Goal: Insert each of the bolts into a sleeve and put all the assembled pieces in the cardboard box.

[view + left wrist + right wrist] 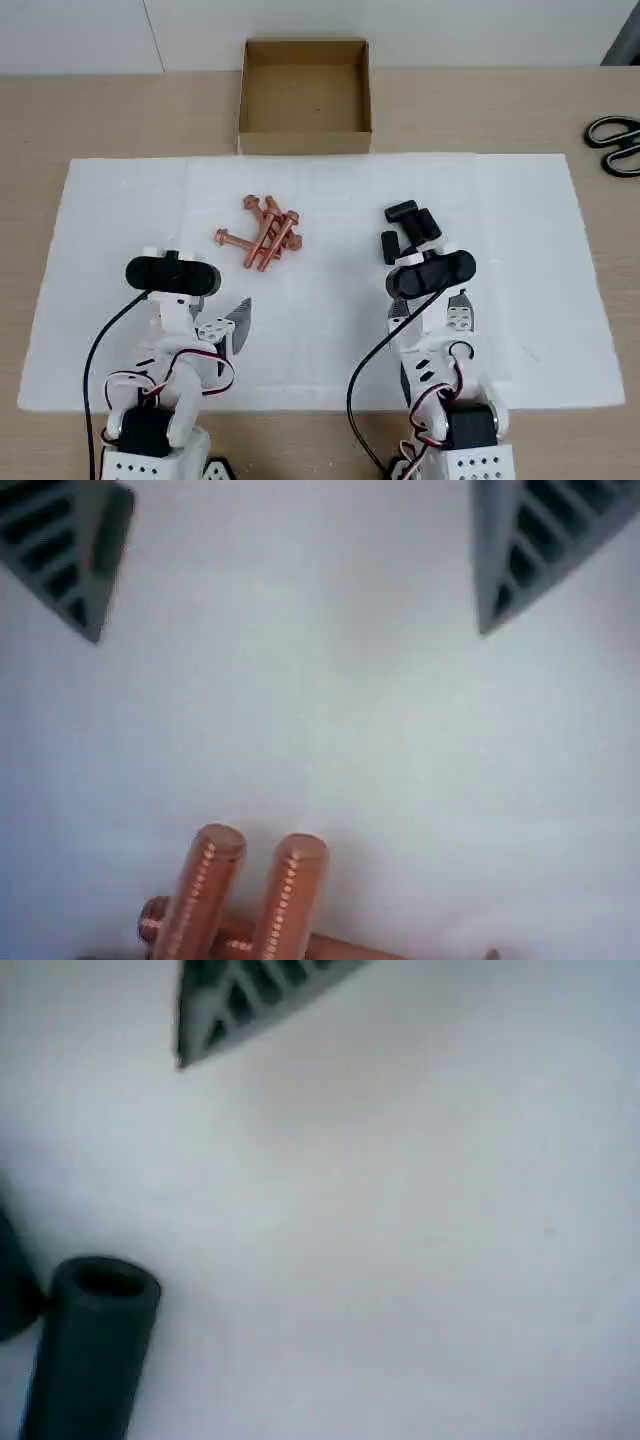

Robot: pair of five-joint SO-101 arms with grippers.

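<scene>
High view: bolts (268,232), sleeves (412,225) lie sep.

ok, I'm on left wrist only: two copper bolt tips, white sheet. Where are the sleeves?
Observer: The black sleeves lie clustered on the white sheet, right in front of the right arm.
Operator: And the box?
Observer: The cardboard box stands open-topped just beyond the sheet's far edge.
Operator: Any bolt sleeved yet?
Observer: No, the bolts are one bare pile, apart from the sleeves.
</scene>
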